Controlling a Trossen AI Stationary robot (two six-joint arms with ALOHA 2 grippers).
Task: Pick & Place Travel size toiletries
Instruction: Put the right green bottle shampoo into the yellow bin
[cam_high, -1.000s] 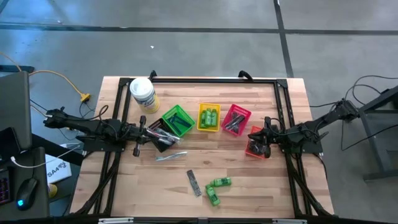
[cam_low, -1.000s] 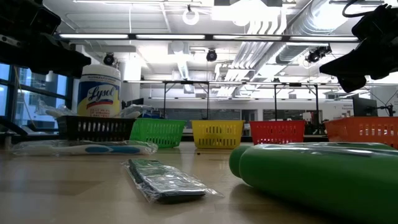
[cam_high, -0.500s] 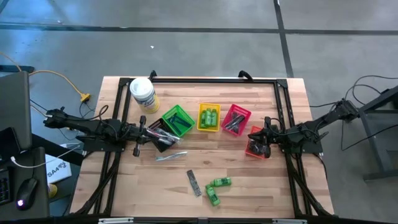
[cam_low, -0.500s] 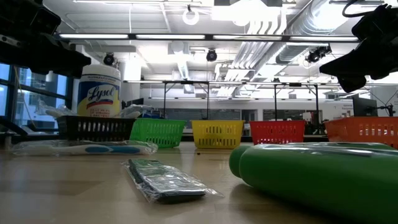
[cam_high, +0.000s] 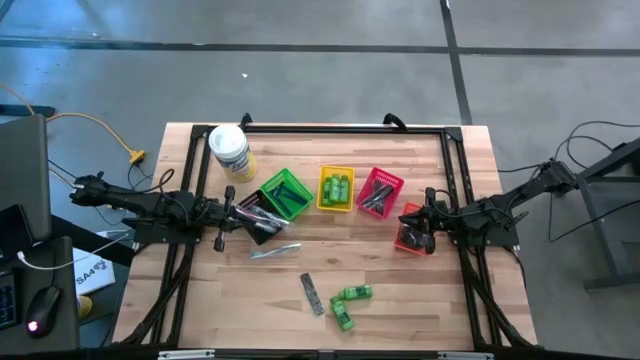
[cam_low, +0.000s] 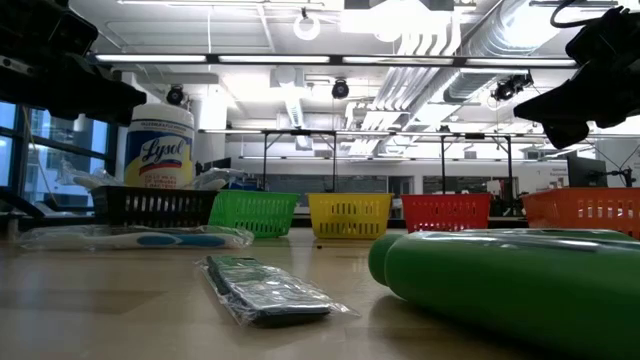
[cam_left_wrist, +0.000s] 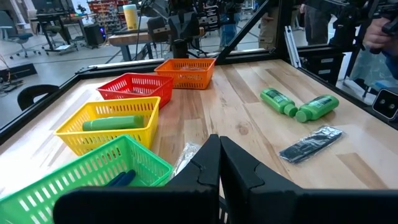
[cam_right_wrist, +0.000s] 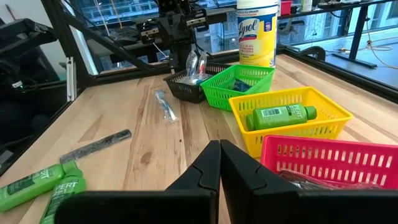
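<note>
Green bottles (cam_high: 349, 305) haven't budged on the worktop (cam_high: 420, 300), both claws, left (cam_high: 222, 213) and right (cam_high: 428, 228), still pinched together empty, so zero progress lately.

Closed left gripper (cam_left_wrist: 219, 163); green bottles (cam_left_wrist: 298, 106)

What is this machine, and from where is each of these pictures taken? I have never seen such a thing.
It is a robot with two dark arms at a light wooden table. One picture looks straight down from above, one looks level across the tabletop, and two come from small cameras on the wrists.

The left tool hangs by the black plastic basket; the right tool by the orange plastic basket. Both are shut and hold nothing.

Green, yellow and red plastic baskets stand in a row, partly filled. Loose on the wood lie two bright green mini bottles, a dark flat wrapped comb and a clear-wrapped slim stick. A white tub with yellow label stands behind.
</note>
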